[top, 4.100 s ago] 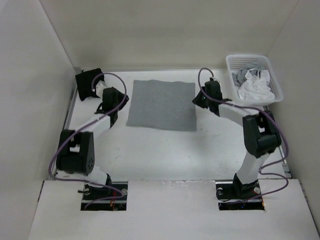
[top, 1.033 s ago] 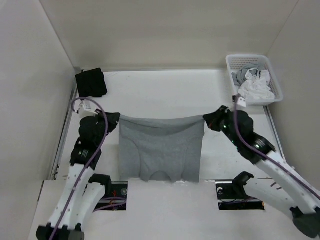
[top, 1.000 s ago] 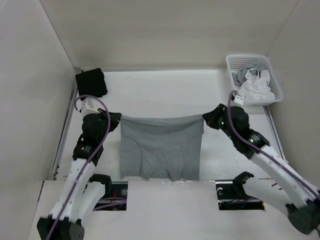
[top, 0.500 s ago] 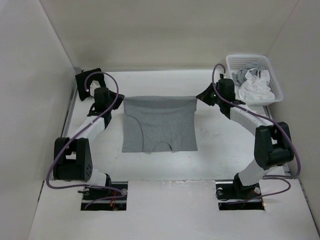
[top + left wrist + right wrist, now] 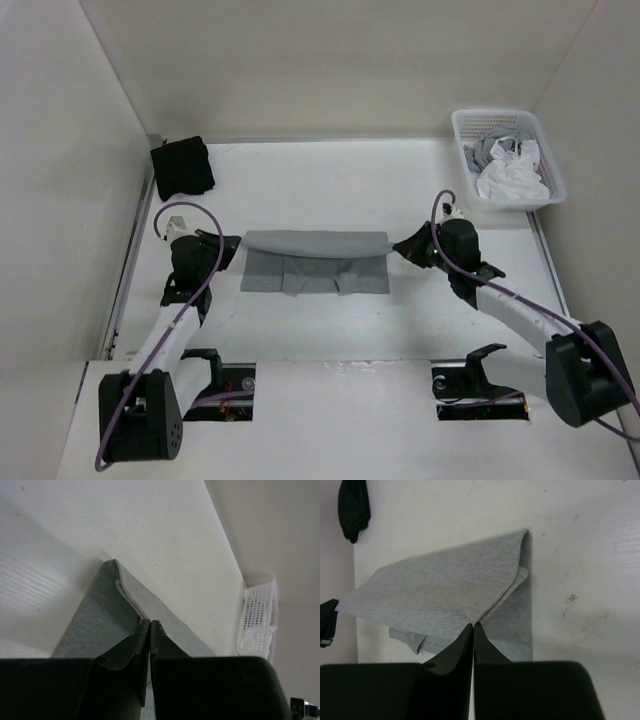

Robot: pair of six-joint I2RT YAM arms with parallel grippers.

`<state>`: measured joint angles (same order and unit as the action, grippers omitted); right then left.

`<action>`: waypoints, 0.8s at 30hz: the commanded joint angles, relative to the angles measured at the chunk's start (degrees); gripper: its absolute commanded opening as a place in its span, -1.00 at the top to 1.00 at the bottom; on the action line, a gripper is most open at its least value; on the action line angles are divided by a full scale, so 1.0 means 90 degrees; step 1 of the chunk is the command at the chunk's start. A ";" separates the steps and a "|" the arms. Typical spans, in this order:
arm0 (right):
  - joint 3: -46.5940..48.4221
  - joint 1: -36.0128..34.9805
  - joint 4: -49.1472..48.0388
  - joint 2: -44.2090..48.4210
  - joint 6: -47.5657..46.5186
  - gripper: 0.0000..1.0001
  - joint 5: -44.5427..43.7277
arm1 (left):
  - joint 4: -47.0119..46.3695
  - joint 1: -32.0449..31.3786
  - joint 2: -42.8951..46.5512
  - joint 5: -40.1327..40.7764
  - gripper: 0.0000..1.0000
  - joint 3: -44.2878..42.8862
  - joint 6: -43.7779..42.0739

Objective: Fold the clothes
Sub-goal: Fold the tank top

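Grey top (image 5: 316,244) sits on the table (image 5: 320,190), well left of the basket (image 5: 505,122) and closer to the arms than it. Left gripper (image 5: 236,245) is clamped on the corner farthest from the basket, right gripper (image 5: 396,247) on the nearest one. Both are pinched tight on fabric, holding one layer up over the flat part. Black cloth (image 5: 182,167) lies way left of the basket.
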<state>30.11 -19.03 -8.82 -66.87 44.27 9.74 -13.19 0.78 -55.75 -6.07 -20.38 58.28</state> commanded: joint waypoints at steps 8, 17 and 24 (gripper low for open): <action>-0.0815 -0.0791 0.0344 0.1130 0.0188 0.95 -0.1013 | 0.0566 0.0260 0.1631 -0.0791 0.99 0.0857 0.0077; -0.1470 -0.1298 0.0931 0.1532 0.0920 0.98 -0.1267 | 0.1991 0.0768 0.2804 -0.0967 1.00 0.1346 -0.0293; -0.1792 -0.1923 0.1048 0.1688 0.1380 0.81 -0.1531 | 0.2364 0.0954 0.2787 -0.0762 0.80 0.1347 -0.0421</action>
<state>14.81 -34.89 0.19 -52.82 53.87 -1.32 7.18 8.99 -29.87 -13.89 -8.32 55.92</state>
